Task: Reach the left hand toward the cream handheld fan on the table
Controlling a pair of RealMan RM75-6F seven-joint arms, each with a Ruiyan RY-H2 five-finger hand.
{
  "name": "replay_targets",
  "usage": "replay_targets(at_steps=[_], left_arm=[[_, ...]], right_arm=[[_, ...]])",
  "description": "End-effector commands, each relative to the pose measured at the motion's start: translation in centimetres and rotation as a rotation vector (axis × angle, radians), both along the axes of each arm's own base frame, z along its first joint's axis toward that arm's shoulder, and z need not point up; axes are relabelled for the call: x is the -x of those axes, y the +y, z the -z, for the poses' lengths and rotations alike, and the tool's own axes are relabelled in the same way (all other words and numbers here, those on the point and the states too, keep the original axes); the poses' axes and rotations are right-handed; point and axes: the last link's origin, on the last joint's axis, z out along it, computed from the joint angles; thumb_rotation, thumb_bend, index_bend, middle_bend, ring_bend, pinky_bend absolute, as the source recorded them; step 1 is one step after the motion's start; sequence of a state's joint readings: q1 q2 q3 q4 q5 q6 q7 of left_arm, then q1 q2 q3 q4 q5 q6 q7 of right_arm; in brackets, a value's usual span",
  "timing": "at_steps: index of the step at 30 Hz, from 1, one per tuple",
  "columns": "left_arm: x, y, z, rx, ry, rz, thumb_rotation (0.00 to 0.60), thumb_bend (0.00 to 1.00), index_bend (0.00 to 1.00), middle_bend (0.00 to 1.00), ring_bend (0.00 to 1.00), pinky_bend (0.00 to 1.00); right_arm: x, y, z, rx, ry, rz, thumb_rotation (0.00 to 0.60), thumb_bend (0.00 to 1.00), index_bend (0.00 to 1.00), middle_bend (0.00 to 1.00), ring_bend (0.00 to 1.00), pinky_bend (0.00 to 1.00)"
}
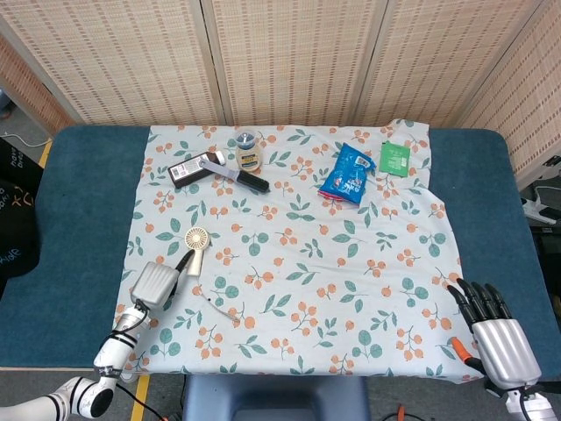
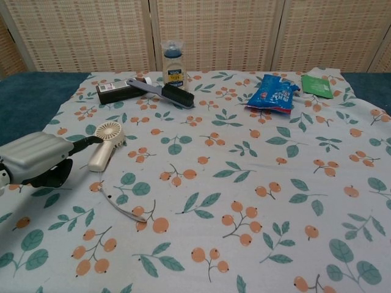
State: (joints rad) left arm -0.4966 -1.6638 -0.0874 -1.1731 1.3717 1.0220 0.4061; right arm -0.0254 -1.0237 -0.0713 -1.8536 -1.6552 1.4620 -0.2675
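Observation:
The cream handheld fan [image 1: 195, 246] [image 2: 105, 144] lies flat on the floral cloth, round head toward the far side, handle toward me. Its thin strap [image 2: 122, 207] trails over the cloth in front of it. My left hand [image 1: 158, 282] [image 2: 40, 159] is just left of the fan's handle, back facing up, with a dark fingertip [image 2: 90, 141] stretched out close to the fan. It holds nothing. My right hand [image 1: 495, 331] is held above the table's near right corner, fingers spread, also with nothing in it; the chest view does not show it.
At the far side lie a black box [image 1: 186, 170], a dark brush [image 1: 238, 176] and a small bottle [image 1: 249, 151]. A blue snack packet [image 1: 349, 173] and a green sachet [image 1: 396, 158] sit far right. Blue table surface [image 1: 79, 210] borders the cloth.

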Motion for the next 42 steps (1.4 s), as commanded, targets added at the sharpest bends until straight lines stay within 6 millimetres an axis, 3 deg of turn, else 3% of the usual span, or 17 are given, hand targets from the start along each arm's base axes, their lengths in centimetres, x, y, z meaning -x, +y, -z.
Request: replay_targets(at_steps=[1,22,26,29,34,36,38,40,42], left_arm=[[0.1,0.0,0.0,0.001,0.005,0.000,0.600,0.92,0.00,0.97,0.90,1.00],[0.8,0.1,0.4,0.049,0.083,-0.029,0.600,0.92,0.00,0.98,0.90,1.00],[-0.2,-0.1,-0.5,0.011,0.042,0.006,0.600,0.91,0.00,0.97,0.90,1.00],[-2.1,-0.9,-2.2,-0.055,-0.045,0.093,0.600,0.84,0.00,0.95,0.88,1.00],[-4.2,-3.6,-6.2,-0.141,-0.191,0.179,0.600,0.55,0.00,0.78,0.78,0.97],[-4.2,-6.0,-8.2,-0.137,-0.235,0.152,0.600,0.48,0.00,0.64,0.66,0.88],[-3.3,-9.3,-10.4,-0.105,-0.262,0.083,0.600,0.43,0.00,0.39,0.38,0.65],[-2.0,-12.4,-12.6,-0.091,-0.268,-0.002,0.600,0.39,0.00,0.08,0.07,0.30],[-0.5,-15.7,-15.2,-0.149,-0.275,-0.059,0.600,0.37,0.00,0.00,0.00,0.12]], right_arm=[[0.0,0.0,0.0,0.001,0.001,0.000,0.600,0.21,0.00,0.00,0.00,0.00],[-0.1,0.1,-0.1,0.003,0.000,-0.004,0.600,0.21,0.00,0.00,0.00,0.00],[-0.3,0.3,-0.1,0.005,-0.001,-0.009,0.600,0.21,0.00,0.00,0.00,0.00],[-0.5,0.5,-0.2,0.008,-0.006,-0.017,0.600,0.21,0.00,0.00,0.00,0.00],[-0.9,1.0,-0.4,0.007,-0.013,-0.029,0.600,0.21,0.00,0.00,0.00,0.00],[-1.2,1.3,-0.6,0.007,-0.020,-0.035,0.600,0.21,0.00,0.00,0.00,0.00],[-1.3,1.5,-0.9,0.011,-0.028,-0.038,0.600,0.21,0.00,0.00,0.00,0.00],[-1.4,1.5,-1.4,0.021,-0.037,-0.034,0.600,0.21,0.00,0.00,0.00,0.00],[-1.3,1.4,-2.0,0.041,-0.042,-0.021,0.600,0.21,0.00,0.00,0.00,0.00]])
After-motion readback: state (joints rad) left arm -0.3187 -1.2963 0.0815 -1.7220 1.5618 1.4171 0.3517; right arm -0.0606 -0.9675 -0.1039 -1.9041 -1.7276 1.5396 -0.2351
